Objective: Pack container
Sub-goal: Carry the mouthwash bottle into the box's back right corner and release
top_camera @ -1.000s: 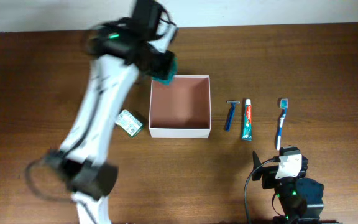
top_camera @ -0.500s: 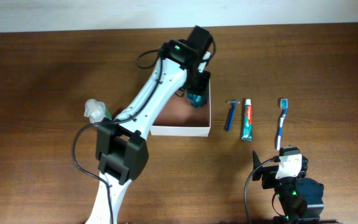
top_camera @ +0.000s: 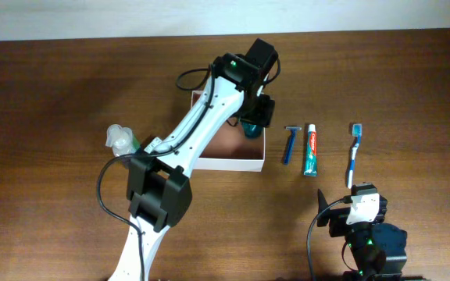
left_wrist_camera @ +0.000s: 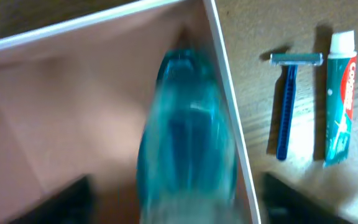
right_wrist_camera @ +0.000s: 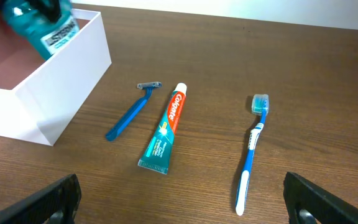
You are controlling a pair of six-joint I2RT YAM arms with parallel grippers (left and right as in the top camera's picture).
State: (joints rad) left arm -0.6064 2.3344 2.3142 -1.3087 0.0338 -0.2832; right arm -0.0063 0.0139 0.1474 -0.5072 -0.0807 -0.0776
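My left gripper (top_camera: 250,125) has just let go of the bottle (left_wrist_camera: 188,143) in the container (top_camera: 226,164), by its right wall. My right gripper (right_wrist_camera: 180,190) has its fingers apart.

We see a dark brown wooden table (top_camera: 53,86) carrying the container (top_camera: 233,163), a square white-walled box that rests flat near its middle. To the right of the container we find three things laid side by side and apart from one another: a blue razor (top_camera: 291,144) nearest its wall, then a toothpaste tube (top_camera: 311,150), then a blue-and-white toothbrush (top_camera: 354,156) farthest out. Well to the container's left we make out a pale, clear-looking item with a green part (top_camera: 118,138), too small for us to name.
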